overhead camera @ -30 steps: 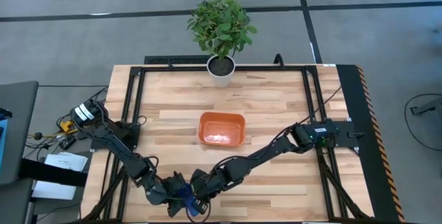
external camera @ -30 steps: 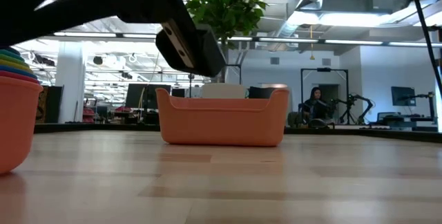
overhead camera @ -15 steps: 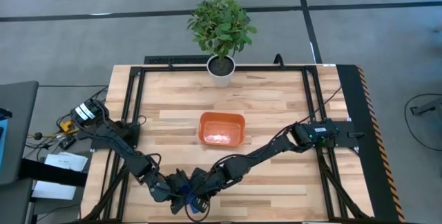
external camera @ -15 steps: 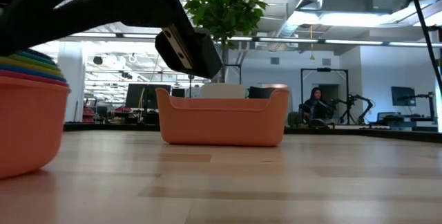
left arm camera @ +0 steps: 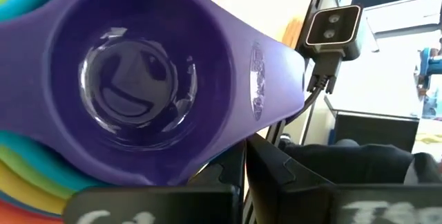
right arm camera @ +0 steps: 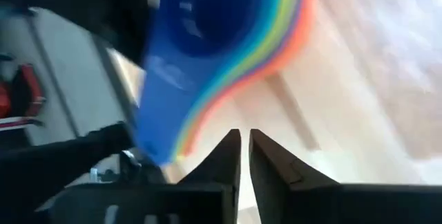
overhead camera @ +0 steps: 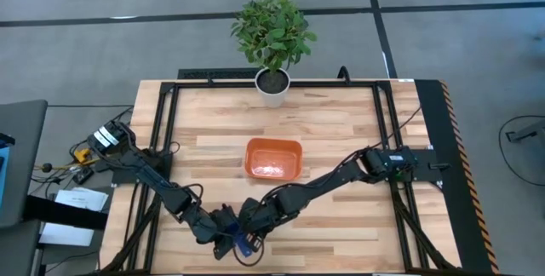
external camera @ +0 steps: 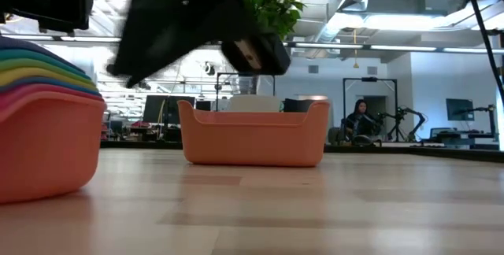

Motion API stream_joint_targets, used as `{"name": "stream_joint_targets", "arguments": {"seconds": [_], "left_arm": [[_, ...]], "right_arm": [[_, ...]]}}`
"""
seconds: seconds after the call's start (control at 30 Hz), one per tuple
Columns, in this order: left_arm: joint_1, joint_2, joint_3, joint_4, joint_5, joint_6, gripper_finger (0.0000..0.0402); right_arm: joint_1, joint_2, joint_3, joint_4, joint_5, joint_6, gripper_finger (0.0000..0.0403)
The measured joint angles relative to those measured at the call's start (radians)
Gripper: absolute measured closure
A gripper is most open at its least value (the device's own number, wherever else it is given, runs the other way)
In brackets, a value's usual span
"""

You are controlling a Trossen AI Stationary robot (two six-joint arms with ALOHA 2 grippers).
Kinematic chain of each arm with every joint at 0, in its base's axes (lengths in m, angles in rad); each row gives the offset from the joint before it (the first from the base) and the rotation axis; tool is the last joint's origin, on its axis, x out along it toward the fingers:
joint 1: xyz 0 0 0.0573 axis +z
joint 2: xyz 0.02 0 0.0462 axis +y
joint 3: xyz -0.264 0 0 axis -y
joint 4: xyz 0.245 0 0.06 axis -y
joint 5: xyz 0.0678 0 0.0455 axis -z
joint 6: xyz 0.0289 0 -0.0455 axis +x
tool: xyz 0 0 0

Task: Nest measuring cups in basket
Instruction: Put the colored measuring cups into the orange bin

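Note:
The measuring cups [overhead camera: 244, 244] sit nested in one stack near the table's near edge. A dark blue cup [left arm camera: 131, 79] is innermost and an orange-red one [external camera: 43, 153] outermost, its bottom on the table. My left gripper [left arm camera: 246, 165] is shut at the stack's handles. My right gripper [right arm camera: 243, 144] hovers just beside the stack [right arm camera: 221, 37] on the basket's side, fingers all but together with nothing between them. The orange basket [overhead camera: 273, 158] stands mid-table with no cup inside. My left gripper pinches the stacked flat handles [left arm camera: 261, 112] between its two fingers, close to the bowls. The fingers slant down from the table's left side and lie along the handles. The stack stays upright, with the outermost cup's bottom [external camera: 31, 196] on the table.
A white pot with a green plant [overhead camera: 272, 84] stands at the far edge, behind the basket. Black frame rails [overhead camera: 166, 131] run along the table's left and right sides. Bare wood lies between the stack and the basket [external camera: 252, 133].
My left gripper has gone toward the table's right edge, and the stack of cups has slid along the table with it, still upright. My right gripper has drawn back a little from the stack toward the basket and tipped.

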Motion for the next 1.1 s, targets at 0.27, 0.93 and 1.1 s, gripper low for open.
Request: {"name": "stream_joint_targets", "arguments": {"seconds": [0.27, 0.93, 1.1], "left_arm": [[-0.008, -0.074, 0.0, -0.13, -0.003, 0.016, 0.0401], [-0.07, -0.105, 0.0, -0.405, -0.076, 0.068, 0.0401], [-0.03, -0.096, -0.001, -0.407, -0.076, 0.138, 0.0401]], "right_arm": [[0.002, -0.059, 0.0, -0.137, 0.095, -0.014, 0.031], [0.124, -0.08, -0.001, -0.259, 0.121, 0.008, 0.0305], [0.147, -0.109, -0.001, -0.267, 0.187, 0.039, 0.0305]]}}
